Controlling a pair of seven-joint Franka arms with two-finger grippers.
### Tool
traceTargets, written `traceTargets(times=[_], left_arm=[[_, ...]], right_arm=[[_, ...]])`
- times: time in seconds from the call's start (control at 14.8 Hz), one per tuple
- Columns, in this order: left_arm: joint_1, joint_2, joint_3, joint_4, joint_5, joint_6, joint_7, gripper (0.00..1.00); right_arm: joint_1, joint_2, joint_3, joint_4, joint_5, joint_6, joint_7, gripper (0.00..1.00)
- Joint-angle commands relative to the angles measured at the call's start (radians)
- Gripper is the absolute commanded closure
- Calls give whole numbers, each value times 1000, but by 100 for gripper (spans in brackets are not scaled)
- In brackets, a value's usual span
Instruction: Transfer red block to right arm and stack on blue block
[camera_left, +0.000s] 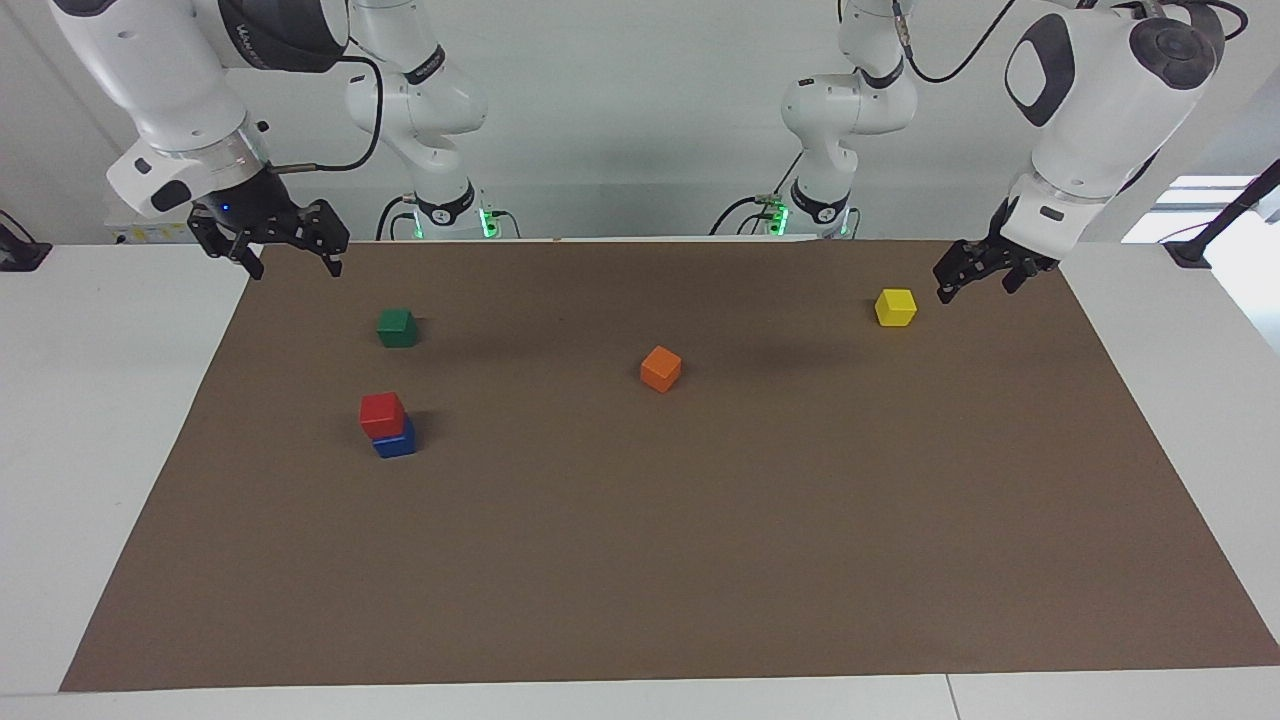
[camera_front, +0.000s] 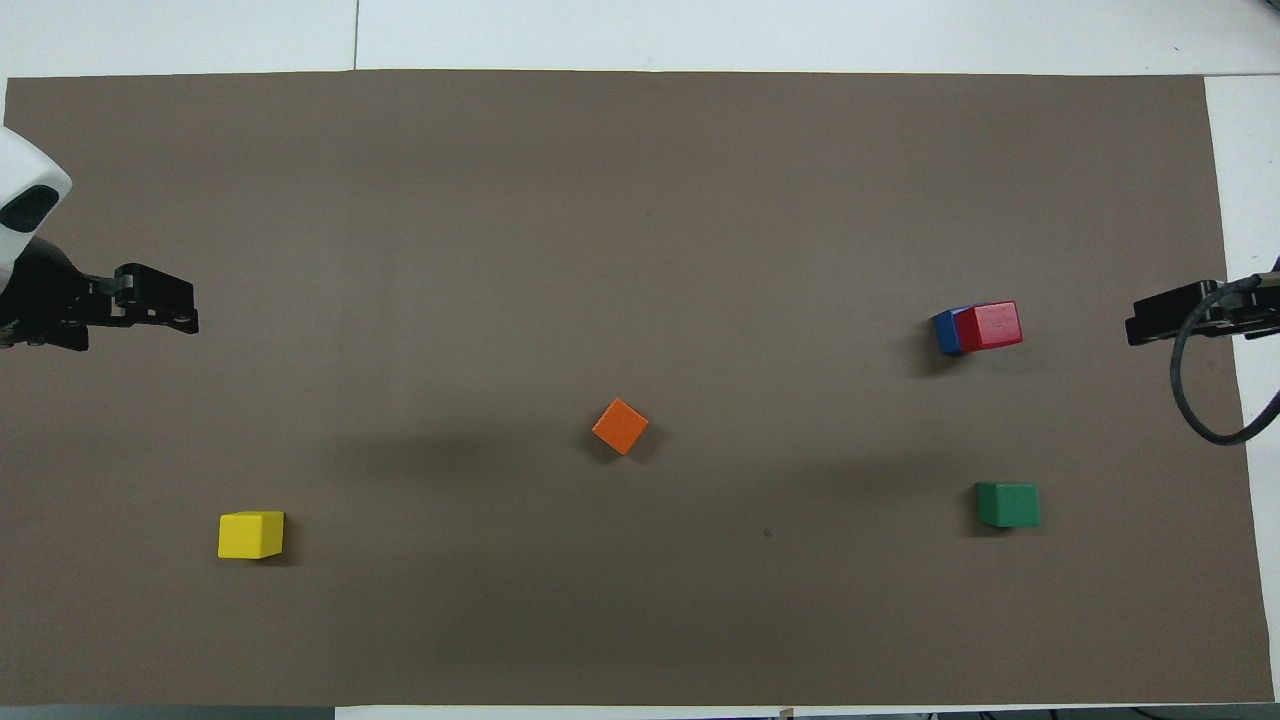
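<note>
The red block (camera_left: 382, 412) (camera_front: 990, 325) sits on the blue block (camera_left: 397, 444) (camera_front: 942, 332), slightly off-centre, toward the right arm's end of the mat. My right gripper (camera_left: 296, 264) (camera_front: 1134, 328), with the blue light at its wrist, hangs open and empty over the mat's edge at that end, apart from the stack. My left gripper (camera_left: 944, 290) (camera_front: 192, 312) hovers open and empty over the mat's edge at the left arm's end, beside the yellow cube (camera_left: 895, 307) (camera_front: 250, 534).
A green cube (camera_left: 397, 327) (camera_front: 1007, 504) lies nearer to the robots than the stack. An orange cube (camera_left: 660, 369) (camera_front: 620, 426) sits mid-mat, turned at an angle. The brown mat (camera_left: 700, 560) covers the white table.
</note>
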Motion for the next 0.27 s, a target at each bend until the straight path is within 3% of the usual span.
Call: traceTargets(times=[0.0,0.2], left_arm=[[5,-7,3,-5,3,21,4,0],[5,-8,3,-8,3,15,1,0]], right_arm=[[-11,-8,10,-13,-15,13,-11,0],[-11,-8,10,-13,-15,11,-13,0]])
